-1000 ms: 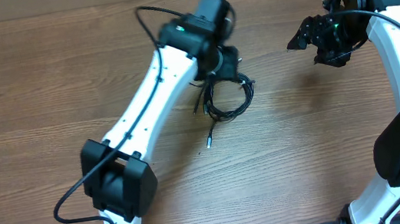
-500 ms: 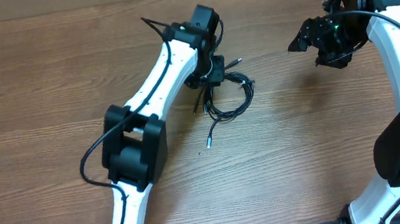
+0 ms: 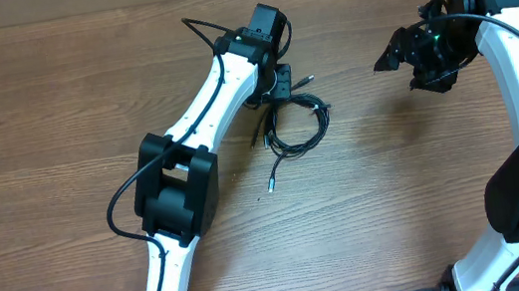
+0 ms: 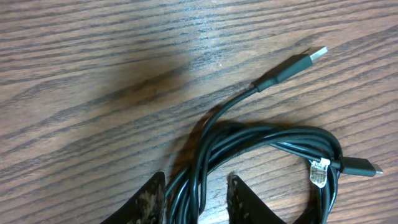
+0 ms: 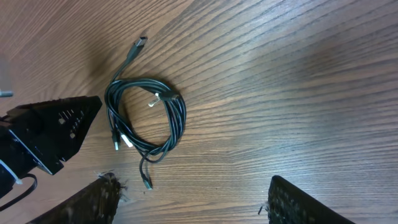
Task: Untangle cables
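The cables (image 3: 301, 136) are thin black cords in a loose coil at mid table, with one plug end trailing toward the front (image 3: 271, 185). My left gripper (image 3: 274, 97) is down at the coil's far-left edge. In the left wrist view its fingers (image 4: 196, 178) are open and straddle several strands of the cables (image 4: 267, 134); a silver-tipped plug (image 4: 314, 55) points away. My right gripper (image 3: 406, 54) is open and empty, held to the right of the coil. In the right wrist view its fingers (image 5: 199, 199) are wide apart, with the cables (image 5: 177, 118) ahead.
The wooden table (image 3: 57, 132) bears nothing else. A white tag (image 4: 319, 173) sits on one cord near a small plug (image 4: 367, 168). The left arm's body (image 5: 43, 137) shows at the left of the right wrist view.
My left arm has swung in and lowered its gripper onto the coil's edge, mostly in the first half second. The cables and my right arm have not visibly moved.
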